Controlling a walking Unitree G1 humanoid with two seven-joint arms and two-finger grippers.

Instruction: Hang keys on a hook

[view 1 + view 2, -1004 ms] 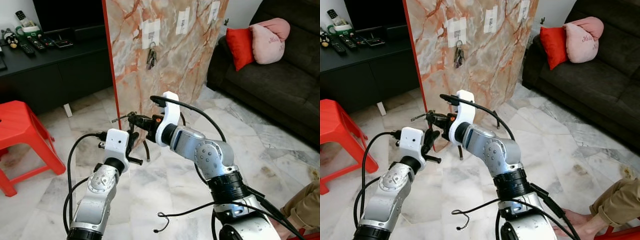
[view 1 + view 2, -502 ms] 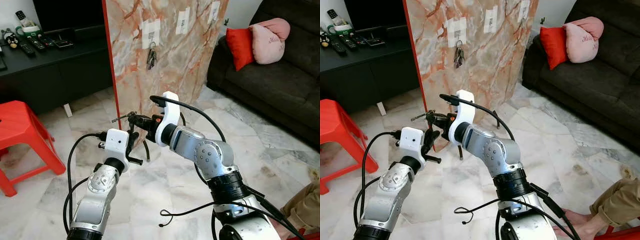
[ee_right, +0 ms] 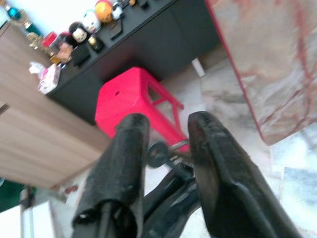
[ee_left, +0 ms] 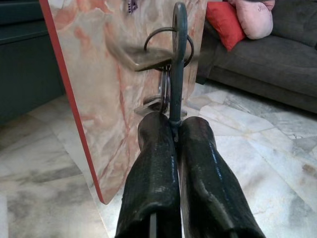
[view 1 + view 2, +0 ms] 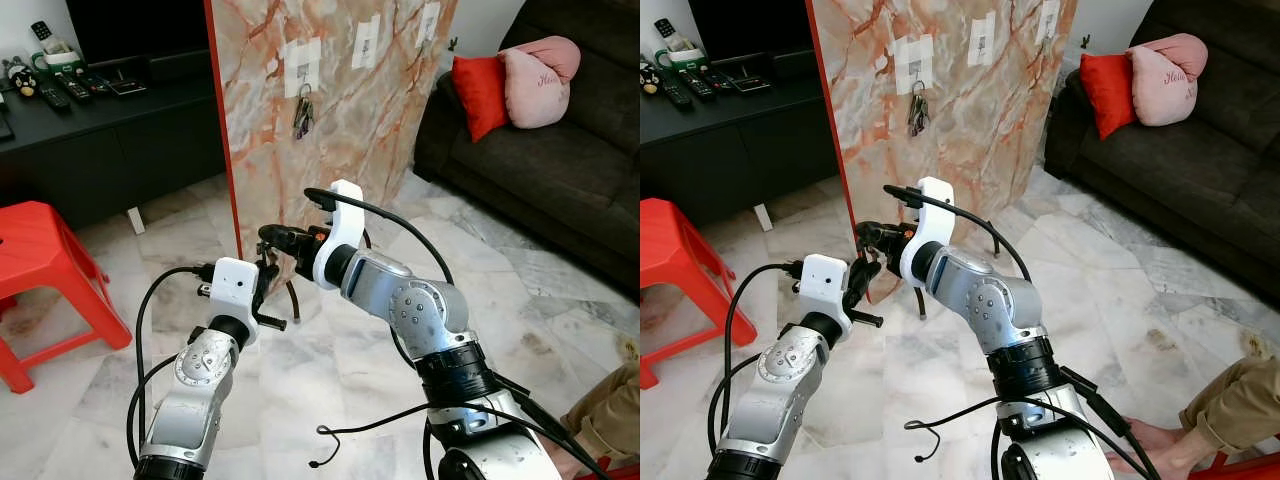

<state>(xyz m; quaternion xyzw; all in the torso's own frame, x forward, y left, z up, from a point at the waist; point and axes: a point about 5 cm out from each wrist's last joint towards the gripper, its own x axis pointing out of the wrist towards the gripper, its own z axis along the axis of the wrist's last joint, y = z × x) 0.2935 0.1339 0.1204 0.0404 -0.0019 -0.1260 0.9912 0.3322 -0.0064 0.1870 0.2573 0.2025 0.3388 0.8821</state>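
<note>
A bunch of keys (image 4: 177, 59) on a ring is pinched in my left gripper (image 4: 173, 124), which is shut on one key's blade. In the left eye view that gripper (image 5: 266, 284) is held up in front of the marble board (image 5: 340, 130). My right gripper (image 5: 270, 238) reaches across just above it. Its fingers (image 3: 130, 148) stand open above the keys. The board carries three white hook plates; another bunch of keys (image 5: 302, 115) hangs from the left plate (image 5: 302, 60).
A red stool (image 5: 45, 270) stands at the left, before a black cabinet (image 5: 90, 130) with remotes on it. A dark sofa (image 5: 560, 170) with red and pink cushions is at the right. A person's leg (image 5: 610, 410) shows at the lower right.
My right gripper has shifted slightly to the right, and the key that stuck out left of its tip no longer shows. The left arm has stayed put.
</note>
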